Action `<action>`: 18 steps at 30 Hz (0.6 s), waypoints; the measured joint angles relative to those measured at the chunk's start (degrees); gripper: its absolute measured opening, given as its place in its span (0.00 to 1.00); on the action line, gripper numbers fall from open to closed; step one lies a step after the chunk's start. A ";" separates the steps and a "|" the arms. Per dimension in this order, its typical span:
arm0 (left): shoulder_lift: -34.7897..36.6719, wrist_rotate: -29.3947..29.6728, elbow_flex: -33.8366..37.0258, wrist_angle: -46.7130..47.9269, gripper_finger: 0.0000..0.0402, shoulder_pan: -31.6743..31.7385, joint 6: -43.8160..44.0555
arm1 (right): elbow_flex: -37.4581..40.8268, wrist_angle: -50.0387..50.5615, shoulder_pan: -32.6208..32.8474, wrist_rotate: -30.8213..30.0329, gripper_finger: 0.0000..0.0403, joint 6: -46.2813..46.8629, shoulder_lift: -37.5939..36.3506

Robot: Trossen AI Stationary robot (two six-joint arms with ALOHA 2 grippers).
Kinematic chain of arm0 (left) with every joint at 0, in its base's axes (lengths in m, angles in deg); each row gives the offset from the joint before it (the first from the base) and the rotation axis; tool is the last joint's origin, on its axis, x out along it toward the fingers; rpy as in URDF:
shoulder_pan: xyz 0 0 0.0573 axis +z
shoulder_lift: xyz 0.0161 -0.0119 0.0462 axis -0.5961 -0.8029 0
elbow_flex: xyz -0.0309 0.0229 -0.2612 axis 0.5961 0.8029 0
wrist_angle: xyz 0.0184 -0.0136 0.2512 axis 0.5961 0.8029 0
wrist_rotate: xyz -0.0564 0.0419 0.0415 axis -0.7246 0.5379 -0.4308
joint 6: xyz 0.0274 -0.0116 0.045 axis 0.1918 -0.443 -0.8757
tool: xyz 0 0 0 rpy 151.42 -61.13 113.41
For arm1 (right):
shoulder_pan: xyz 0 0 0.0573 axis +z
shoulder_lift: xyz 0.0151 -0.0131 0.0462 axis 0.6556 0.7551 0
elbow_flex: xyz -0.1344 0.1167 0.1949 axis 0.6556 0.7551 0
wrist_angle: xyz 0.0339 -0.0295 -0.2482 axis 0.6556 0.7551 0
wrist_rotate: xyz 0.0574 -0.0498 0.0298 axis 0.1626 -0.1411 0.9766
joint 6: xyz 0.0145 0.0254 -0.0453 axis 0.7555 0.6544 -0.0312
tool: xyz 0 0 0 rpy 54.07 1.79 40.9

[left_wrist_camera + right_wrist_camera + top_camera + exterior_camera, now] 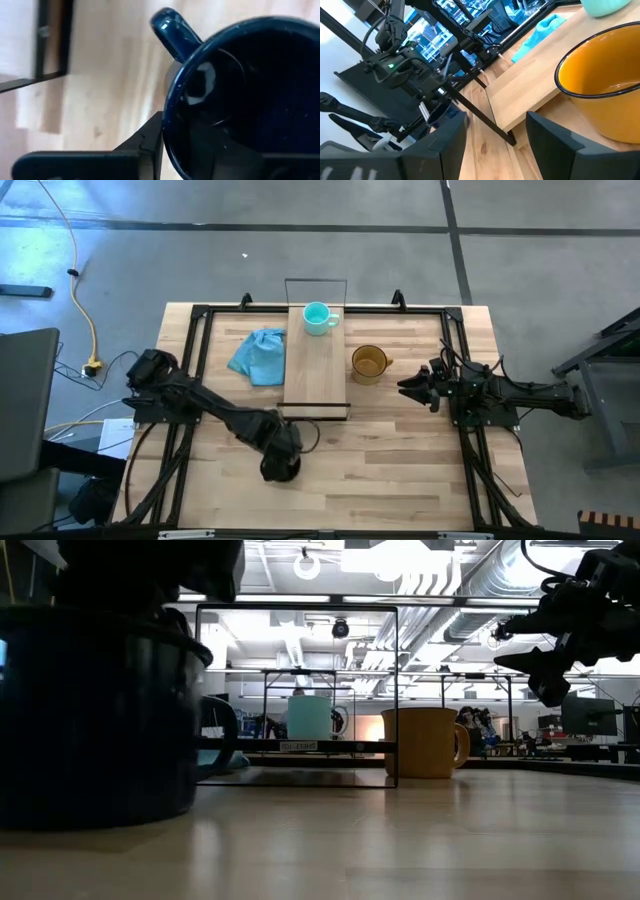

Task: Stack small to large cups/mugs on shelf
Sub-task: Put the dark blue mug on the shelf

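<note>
The black mug stands on the table near its near edge, left of centre. My left gripper is directly above it and hides most of it in the high view. The small teal mug stands on the far end of the light-wood shelf. The amber mug stands on the table just right of the shelf. My right gripper hovers open in the air, right of the amber mug and touching nothing. My left gripper is on the black mug's rim, a little way round from the handle. One finger lies outside the wall, the other reaches inside the hollow. It comes from above, pointing down. The mug stands upright with its base on the table.
A light blue cloth lies crumpled on the table just left of the shelf. Black wire frames rise at the shelf's far and near ends. Bare tabletop stretches along the near edge, right of the black mug.
</note>
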 joint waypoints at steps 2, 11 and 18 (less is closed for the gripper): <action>0.00 0.05 0.00 -0.64 0.12 -0.91 1.53 | 0.00 0.00 0.02 0.00 0.48 -0.43 0.00; 0.00 3.45 -0.04 1.00 0.11 -1.90 14.50 | 0.00 0.00 0.00 0.01 0.48 -1.10 0.00; 0.17 3.37 -0.13 0.46 0.23 -1.90 19.27 | 0.00 0.02 0.02 0.02 0.48 -0.99 0.00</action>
